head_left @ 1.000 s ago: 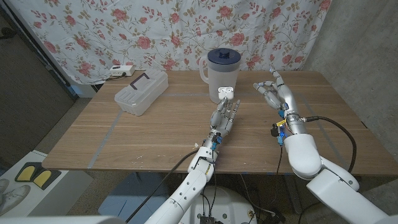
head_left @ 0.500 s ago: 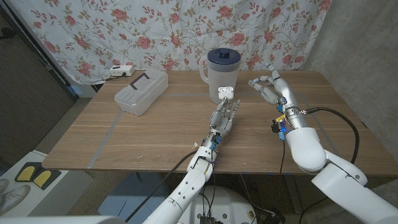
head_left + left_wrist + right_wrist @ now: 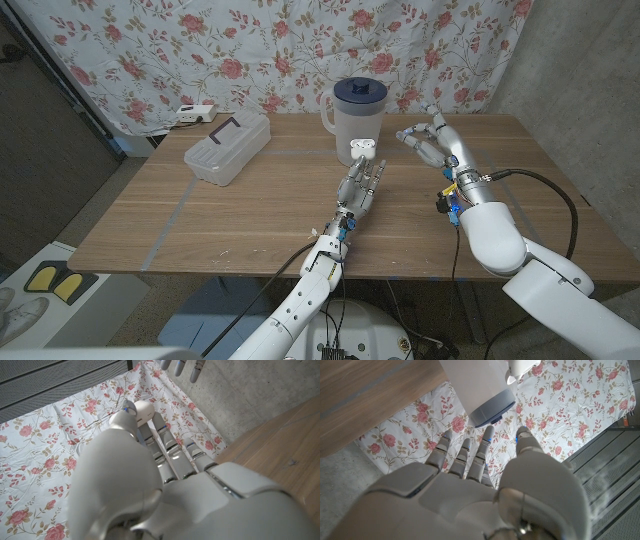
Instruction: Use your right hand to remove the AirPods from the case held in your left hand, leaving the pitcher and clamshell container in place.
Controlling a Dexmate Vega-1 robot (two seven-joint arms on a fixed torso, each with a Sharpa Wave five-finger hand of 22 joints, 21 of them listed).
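Right hand [image 3: 433, 143] up off the tabletop [image 3: 250, 215], fingers spread and lightly curled, nothing in them, tips turned toward the pitcher [image 3: 357, 117]; it hangs just off the pitcher's side, apart from it; in the right wrist view the same hand [image 3: 470, 485] has its fingers fanned out with the pitcher's body [image 3: 475, 385] beyond them and a white bit of the case at the edge of the picture.

Left hand [image 3: 362, 186] stands directly in front of the pitcher, fingers pointing up toward it, and holds the AirPods case [image 3: 364, 147] at its fingertips; the case is white, open, with something white sitting in it, though it is too small to tell whether both AirPods are in there; it sits right against the pitcher's front in the head view, touching or not I cannot tell; in the left wrist view the left hand [image 3: 165, 485] shows from the back, the white case [image 3: 143, 409] peeking out above the fingers.

Pitcher upright, translucent body, dark blue lid, at the far middle of the tabletop; the clamshell container [image 3: 228, 147] lies well off to the pitcher's other side, away from the right hand, closed, clear, with a dark mark on its lid; a flowered curtain [image 3: 250, 50] hangs behind the pitcher.
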